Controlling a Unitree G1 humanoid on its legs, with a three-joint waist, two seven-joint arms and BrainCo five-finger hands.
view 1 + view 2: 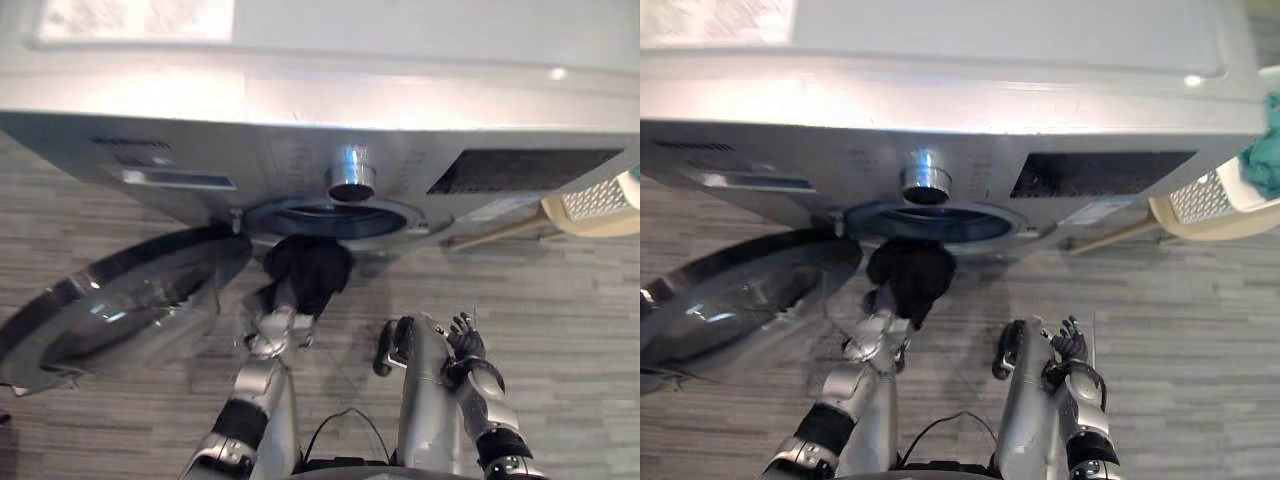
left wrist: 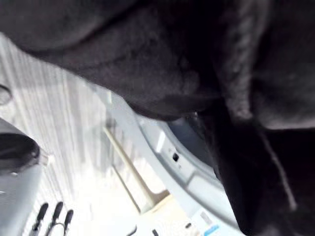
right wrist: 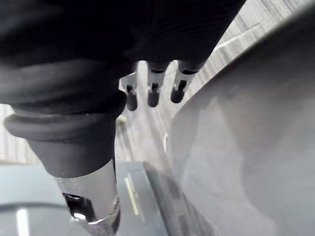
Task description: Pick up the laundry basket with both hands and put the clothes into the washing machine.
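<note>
The left hand point(image 1: 278, 325) reaches up to the front of the washing machine point(image 1: 300, 110) with a black garment point(image 1: 308, 268) bunched over it. The garment sits right at the lower rim of the drum opening point(image 1: 330, 218), below the silver dial point(image 1: 350, 175). Cloth covers the fingers, and the left wrist view has dark fabric pressed close, so it cannot be told whether they are clamped on it or merely carrying it. Nor is it clear whether any of the garment is past the rim. The step in hand looks like feeding this piece into the drum. To do it well, the hand should probably push deep through the opening before letting go, because a loose bundle released at the lip is likely to slide out onto the floor point(image 1: 560, 290). The glass door point(image 1: 120, 305) stands swung wide on the robot's left, just beside the arm, so a straight forward push avoids knocking it. The right hand point(image 1: 466, 342) hangs low near the body with its fingers point(image 3: 153, 93) loosely extended, holding nothing. The laundry basket point(image 1: 1210, 200) sits well apart to the right with a teal cloth point(image 1: 1262, 150) in it, which suggests more loading remains.
</note>
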